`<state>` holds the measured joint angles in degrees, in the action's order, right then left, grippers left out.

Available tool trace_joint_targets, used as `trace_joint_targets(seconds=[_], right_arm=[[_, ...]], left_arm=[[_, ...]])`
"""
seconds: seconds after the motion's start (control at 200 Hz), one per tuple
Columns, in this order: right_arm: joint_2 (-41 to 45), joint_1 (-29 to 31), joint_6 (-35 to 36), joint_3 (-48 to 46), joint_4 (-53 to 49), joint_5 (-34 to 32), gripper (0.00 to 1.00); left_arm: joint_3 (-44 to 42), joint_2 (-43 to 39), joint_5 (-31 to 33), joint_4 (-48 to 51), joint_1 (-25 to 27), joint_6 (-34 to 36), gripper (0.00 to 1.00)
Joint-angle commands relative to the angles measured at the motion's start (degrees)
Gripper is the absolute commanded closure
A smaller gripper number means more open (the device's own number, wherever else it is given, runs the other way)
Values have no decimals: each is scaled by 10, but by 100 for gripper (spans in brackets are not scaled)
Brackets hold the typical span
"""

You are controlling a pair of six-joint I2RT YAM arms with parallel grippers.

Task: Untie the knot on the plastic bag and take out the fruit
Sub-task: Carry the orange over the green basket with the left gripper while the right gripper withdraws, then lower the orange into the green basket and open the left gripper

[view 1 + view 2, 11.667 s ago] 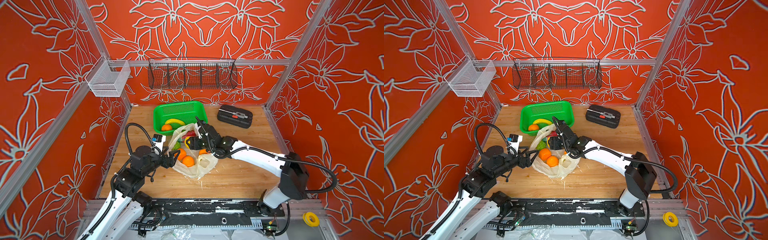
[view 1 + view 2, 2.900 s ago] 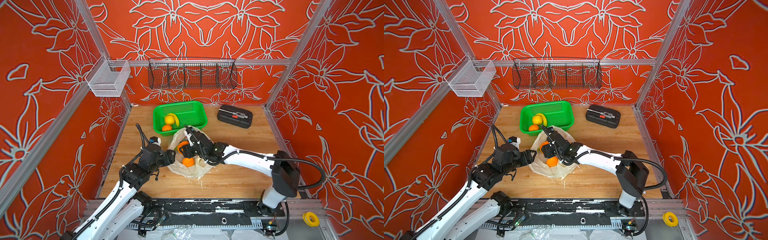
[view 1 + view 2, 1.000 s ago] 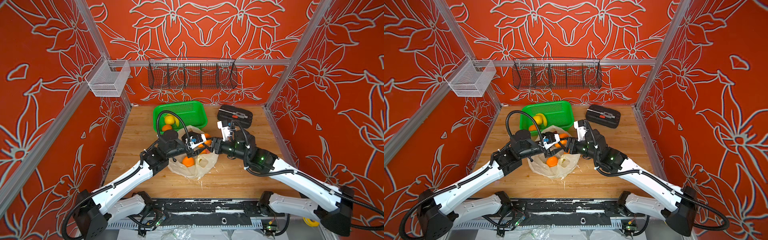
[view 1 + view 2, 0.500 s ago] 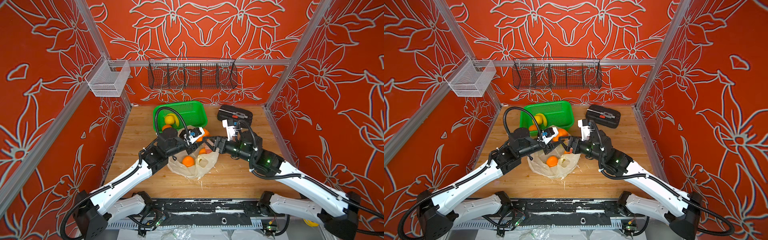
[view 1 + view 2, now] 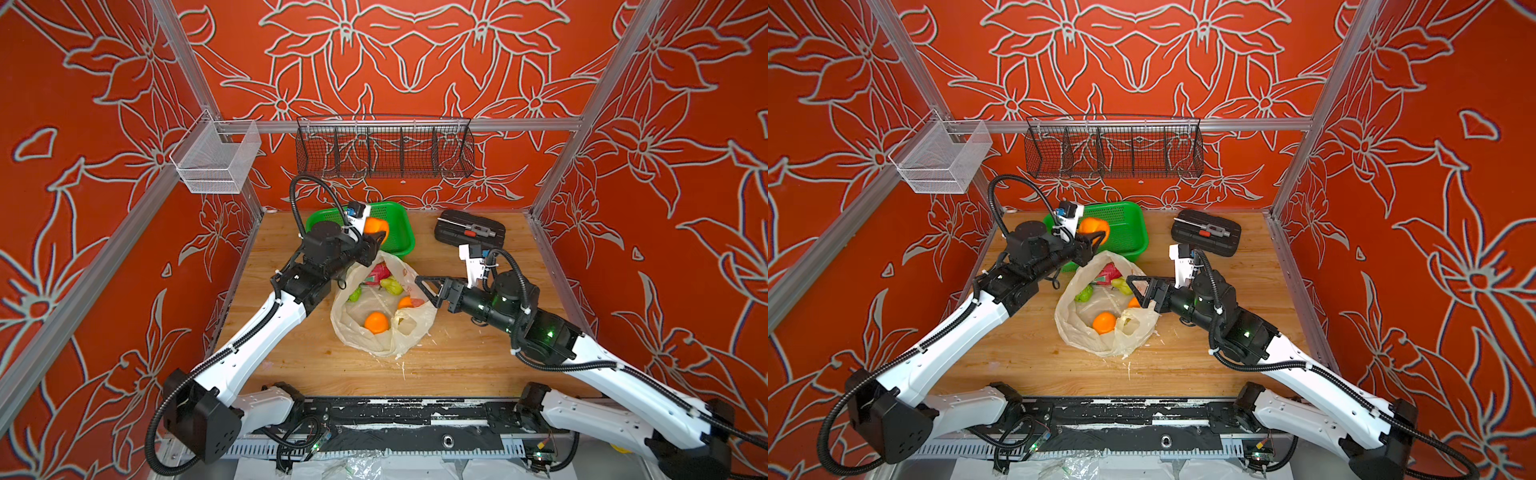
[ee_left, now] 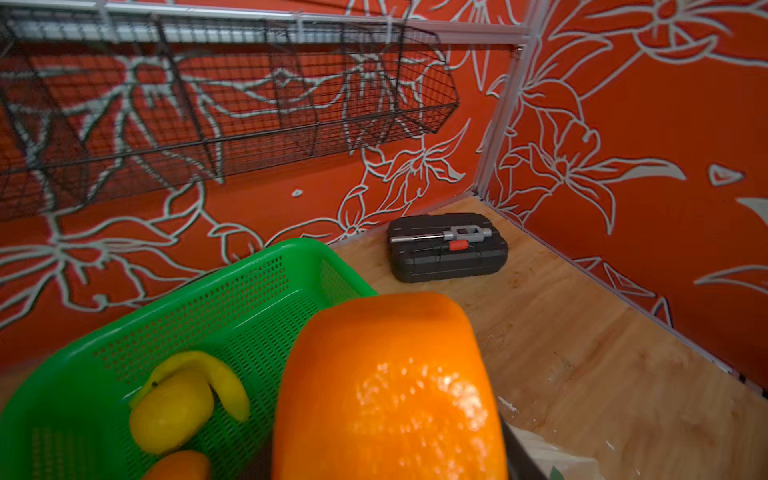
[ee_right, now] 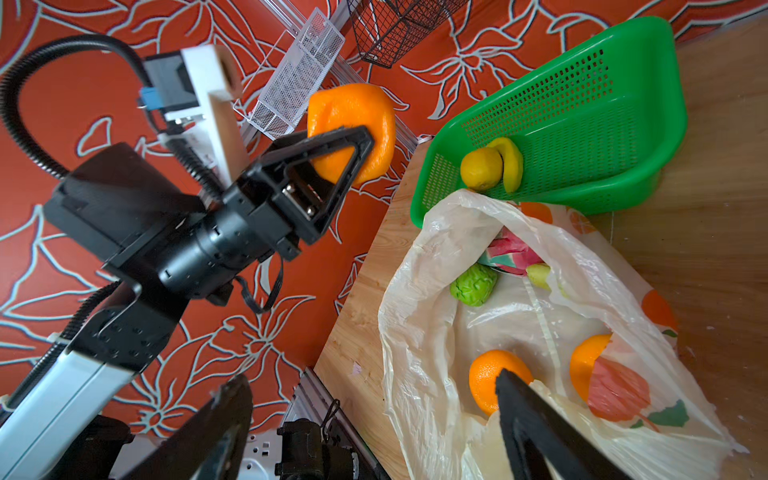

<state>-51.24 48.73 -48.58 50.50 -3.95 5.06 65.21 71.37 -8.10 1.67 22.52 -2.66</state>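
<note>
My left gripper is shut on an orange, held in the air over the green basket's near edge; the orange fills the left wrist view. The plastic bag lies on the table with its mouth open, and no knot shows. Inside it are two oranges, a bumpy green fruit and a pink dragon fruit. My right gripper hangs open and empty above the bag's right rim.
The green basket at the back holds a lemon, a banana and an orange. A black tool case lies at the back right. A black wire rack and a white mesh bin hang on the walls.
The left gripper has carried the orange up and back from over the bag to the basket. The right gripper's jaws have opened wider and drawn away to the right.
</note>
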Motion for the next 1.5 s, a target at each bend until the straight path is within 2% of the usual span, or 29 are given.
trace_joint_targets(seconds=[0.0, 0.215, 0.5, 0.641, 0.806, 1.026, 1.351, 1.496], right_arm=[[5, -2, 0, -10, 2, -14, 7], [5, -4, -1, -11, -2, -14, 7], [6, -3, 1, -8, -16, -18, 7], [8, -4, 1, -8, -17, -20, 7], [4, -4, 3, -4, -16, -21, 7], [4, -4, 1, -4, -24, -19, 6], [22, -5, 2, -8, -37, -30, 6], [36, -5, 2, -17, -41, -38, 6]], left_arm=[[30, 28, -24, 27, -25, -84, 55], [68, 97, -23, 63, -87, -176, 61], [101, 193, -37, 82, -145, -259, 61], [135, 253, -68, 94, -167, -301, 61], [212, 336, -69, 141, -171, -307, 61], [289, 426, -70, 155, -175, -315, 61], [461, 574, -123, 215, -193, -316, 56], [502, 615, -138, 225, -202, -317, 52]])
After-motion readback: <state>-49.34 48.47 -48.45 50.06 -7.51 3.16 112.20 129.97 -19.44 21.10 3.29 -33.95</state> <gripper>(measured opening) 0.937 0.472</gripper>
